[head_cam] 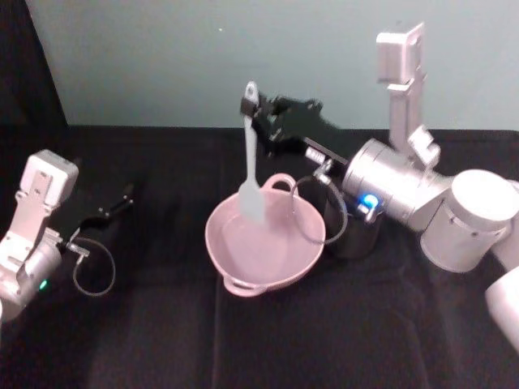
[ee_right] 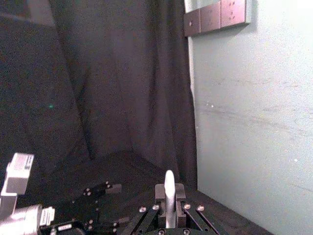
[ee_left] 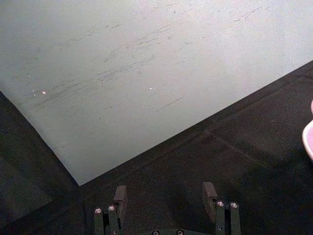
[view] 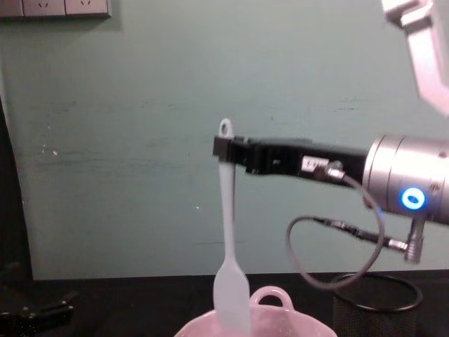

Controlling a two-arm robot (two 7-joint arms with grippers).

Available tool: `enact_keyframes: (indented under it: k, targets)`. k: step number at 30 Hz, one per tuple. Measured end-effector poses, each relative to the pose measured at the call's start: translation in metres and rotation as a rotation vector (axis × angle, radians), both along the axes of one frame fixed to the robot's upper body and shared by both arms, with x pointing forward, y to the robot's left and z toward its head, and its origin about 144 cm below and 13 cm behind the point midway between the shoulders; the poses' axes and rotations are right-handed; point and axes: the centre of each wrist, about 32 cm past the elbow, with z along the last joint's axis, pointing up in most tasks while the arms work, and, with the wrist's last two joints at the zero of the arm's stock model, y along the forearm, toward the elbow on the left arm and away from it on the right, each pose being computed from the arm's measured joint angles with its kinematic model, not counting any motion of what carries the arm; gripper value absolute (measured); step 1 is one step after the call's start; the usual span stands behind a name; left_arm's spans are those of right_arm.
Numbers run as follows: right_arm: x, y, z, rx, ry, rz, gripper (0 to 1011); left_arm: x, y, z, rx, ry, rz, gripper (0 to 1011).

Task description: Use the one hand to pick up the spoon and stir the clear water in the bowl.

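My right gripper (head_cam: 250, 108) has its jaws clamped on the spoon (head_cam: 250, 162) near the handle tip, so stirring drag may swivel it into the pink bowl (head_cam: 212, 243); left gripper (head_cam: 123, 199) parked, jaws apart.

The right end effector (view: 223, 149) reaches in from the right, clamped on the spoon (view: 226, 210) just below its hole. The spoon hangs upright, blade down in the bowl (view: 302, 324); a mesh cup (view: 379, 309) stands beside.

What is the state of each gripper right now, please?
Left gripper: open, holding nothing.
Right gripper: shut on the white paddle-bladed spoon, blade reaching into the wide pale pink bowl.
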Motion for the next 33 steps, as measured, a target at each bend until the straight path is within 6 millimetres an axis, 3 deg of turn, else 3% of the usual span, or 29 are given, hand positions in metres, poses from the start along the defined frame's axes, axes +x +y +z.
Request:
enact_keyframes:
  k: [8, 22, 33]
  targets:
    - [-0.005, 0.002, -0.020, -0.021, 0.006, 0.022, 112, 0.000, 0.000, 0.000, 0.000, 0.000, 0.000, 1011]
    - [-0.018, 0.006, -0.036, -0.076, 0.001, 0.063, 112, 0.000, 0.000, 0.000, 0.000, 0.000, 0.000, 1011]
    - [0.008, 0.021, -0.042, -0.052, 0.011, 0.036, 112, 0.000, 0.000, 0.000, 0.000, 0.000, 0.000, 1011]
